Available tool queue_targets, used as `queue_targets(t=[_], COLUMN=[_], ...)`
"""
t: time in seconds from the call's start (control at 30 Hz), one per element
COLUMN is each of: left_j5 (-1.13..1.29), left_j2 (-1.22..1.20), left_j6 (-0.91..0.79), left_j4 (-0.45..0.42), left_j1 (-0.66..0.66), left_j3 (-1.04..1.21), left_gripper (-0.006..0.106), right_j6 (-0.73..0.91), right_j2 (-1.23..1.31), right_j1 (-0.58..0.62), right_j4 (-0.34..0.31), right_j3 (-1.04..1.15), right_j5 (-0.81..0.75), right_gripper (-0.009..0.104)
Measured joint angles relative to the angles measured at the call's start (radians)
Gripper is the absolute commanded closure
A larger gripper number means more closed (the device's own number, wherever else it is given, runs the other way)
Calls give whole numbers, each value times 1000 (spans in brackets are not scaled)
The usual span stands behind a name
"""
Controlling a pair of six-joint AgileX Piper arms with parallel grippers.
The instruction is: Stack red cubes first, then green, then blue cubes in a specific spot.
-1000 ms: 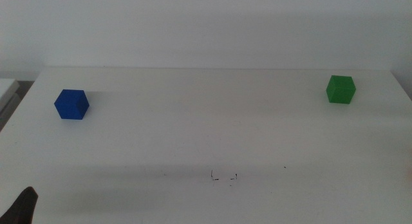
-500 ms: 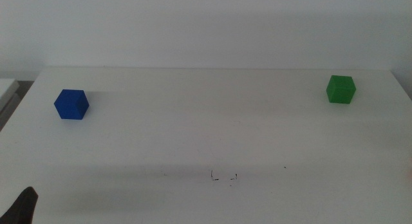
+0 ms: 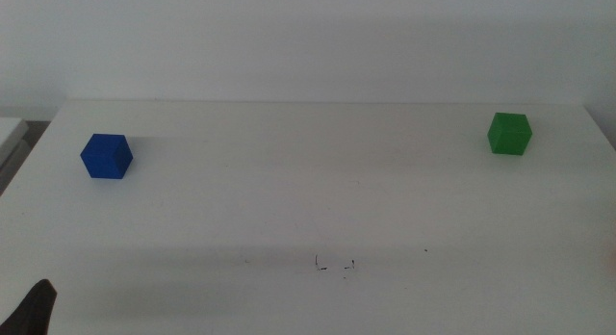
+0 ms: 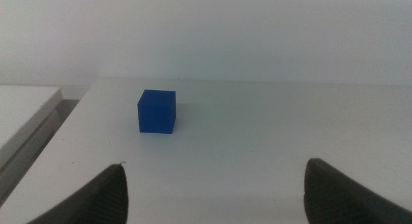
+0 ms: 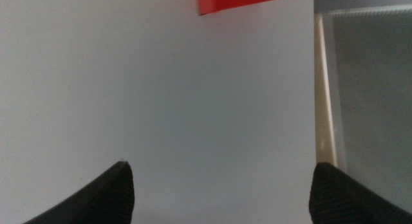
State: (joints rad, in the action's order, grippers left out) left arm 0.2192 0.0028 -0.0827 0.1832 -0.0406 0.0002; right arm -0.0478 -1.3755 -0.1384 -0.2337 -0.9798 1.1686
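The blue cube sits at the table's far left; the left wrist view shows it ahead of my open, empty left gripper. That gripper shows only as a dark tip at the bottom left of the middle view. The green cube sits at the far right. The marked spot, thin black corner marks, lies at front centre with nothing on it. The red cube shows only in the right wrist view, partly cut off, ahead of my open, empty right gripper. The right gripper is out of the middle view.
A lone black speck lies right of the marked spot. The table's right edge runs close beside the red cube in the right wrist view. A white shelf edge stands beyond the table's left side.
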Motion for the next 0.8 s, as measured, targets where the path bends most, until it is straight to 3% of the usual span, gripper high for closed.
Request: queue_targets(t=[0.17,0.43,0.8], left_j5=[0,0,0], left_j2=[0,0,0], left_j6=[0,0,0], left_j4=[0,0,0], left_j1=[0,0,0], left_j3=[0,0,0], left_gripper=[7,7,7], right_j6=[39,202,320], right_j2=[-159,-320,-342], right_j1=[-101,-118,-164], right_j4=[47,125,140], right_j3=[-103,-234,-245], right_j5=[-12,-36,-143], right_gripper=[2,2,2])
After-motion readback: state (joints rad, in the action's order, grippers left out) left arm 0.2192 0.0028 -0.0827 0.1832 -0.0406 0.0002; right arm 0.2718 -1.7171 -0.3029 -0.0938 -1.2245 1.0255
